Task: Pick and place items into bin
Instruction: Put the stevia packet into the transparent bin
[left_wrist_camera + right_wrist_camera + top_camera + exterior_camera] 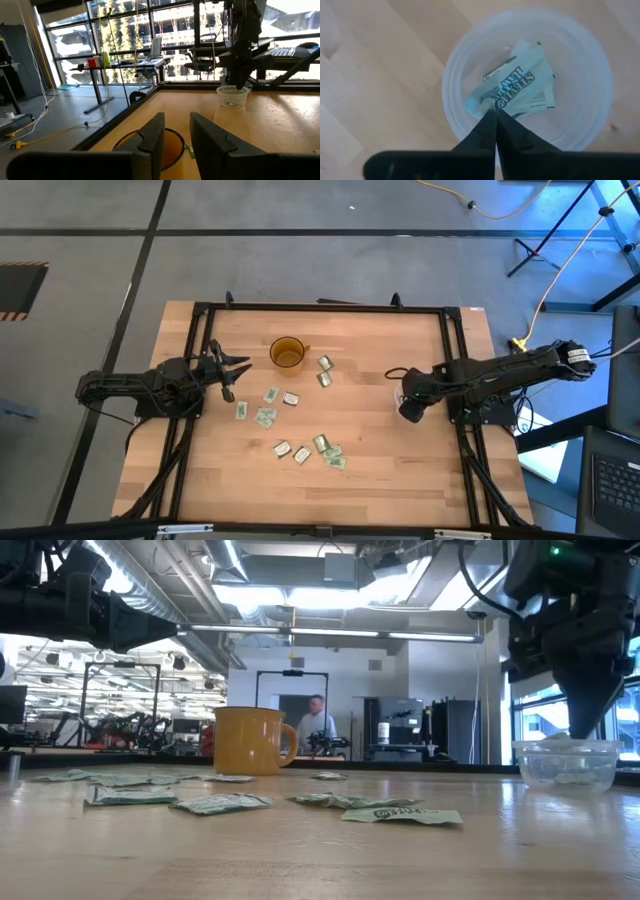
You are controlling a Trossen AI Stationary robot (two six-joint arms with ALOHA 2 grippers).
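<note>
Several small pale green and white packets [290, 425] lie flat on the wooden table [200, 470], spread between its middle and near side [220, 803]. The bin [565, 765], a clear round cup, stands at the table's right. My right gripper [495, 114] points down over the bin [455, 65], shut, its tips at about rim height [590, 732]. A printed packet [520, 90] sits right at its tips, and another packet [520, 52] lies behind it in the bin. My left gripper [177, 135] waits open and level at the table's left [240, 370]. My right gripper pinches the printed packet by its edge [496, 107], only at the very tips of its two fingers. The fingers come from above, pointing steeply down. The packet hangs tilted inside the bin's wall, below the rim.
An amber cup with a handle [287, 354] stands upright at the far middle, just in front of my left gripper [172, 150]. A black frame [320, 308] runs round the table's edges. A person [318, 725] stands far off in the room behind.
</note>
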